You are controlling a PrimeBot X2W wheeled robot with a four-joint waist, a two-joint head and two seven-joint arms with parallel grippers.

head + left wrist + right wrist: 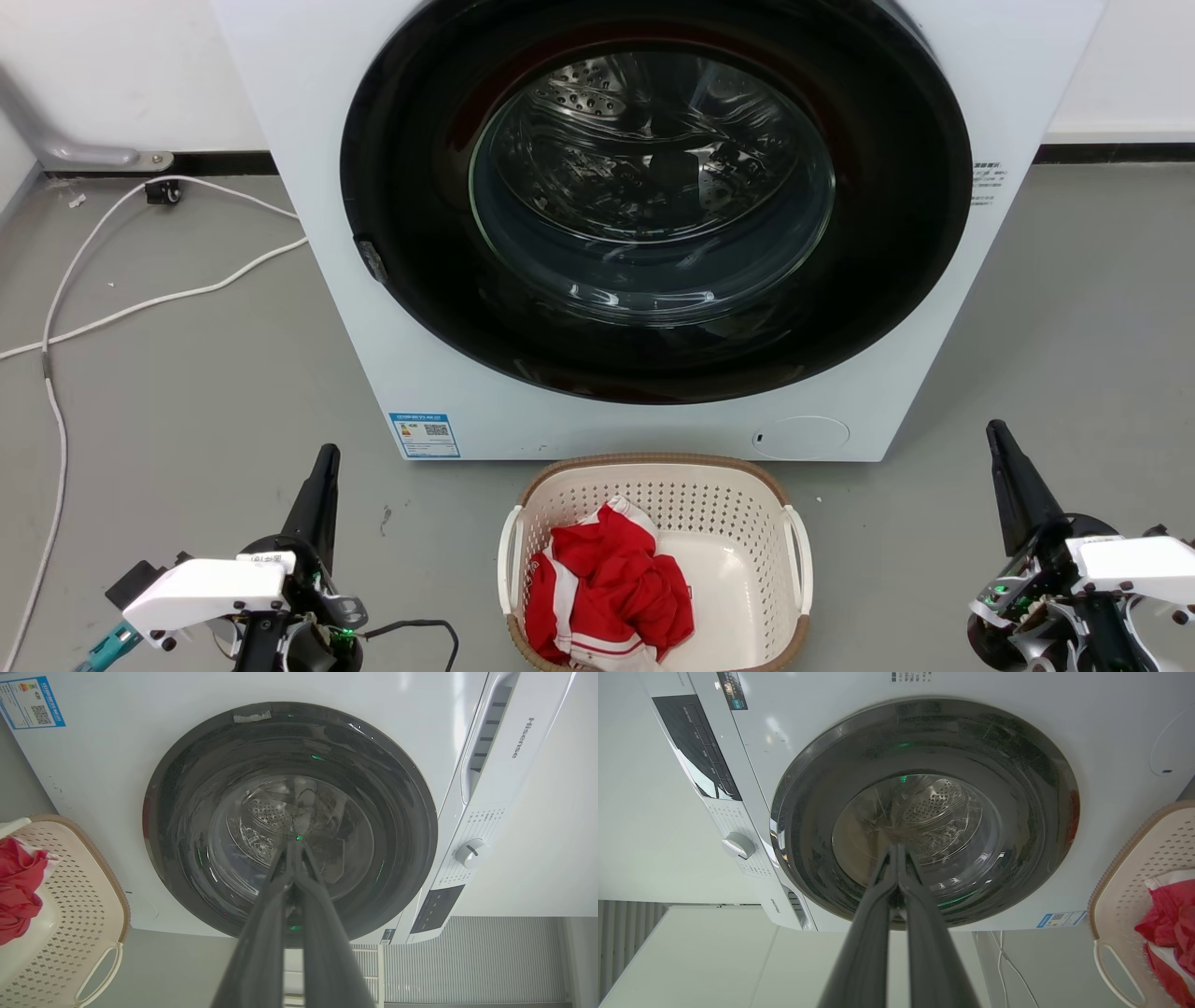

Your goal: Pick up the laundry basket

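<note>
**Item:** cream-white perforated plastic laundry basket point(691, 504), rounded-rectangular, with a brown woven-look rim.
**Location:** on the grey floor point(187, 420), just in front of the white front-loading washing machine point(308, 233), between the two arms.
**Contents:** one crumpled red-and-white garment point(607, 588).
**Handling (judged):** light. The shell is fairly stiff but likely to flex or tip if lifted from one side only. The smooth plastic is probably somewhat slippery.
**Hold:** left white loop handle point(510, 560) and right white loop handle point(801, 560), one per arm, raised level.
**Left tool** point(327, 462)**:** fingers pressed together, empty, well apart from the basket.
**Right tool** point(997, 439)**:** likewise together, empty, well apart.
</note>
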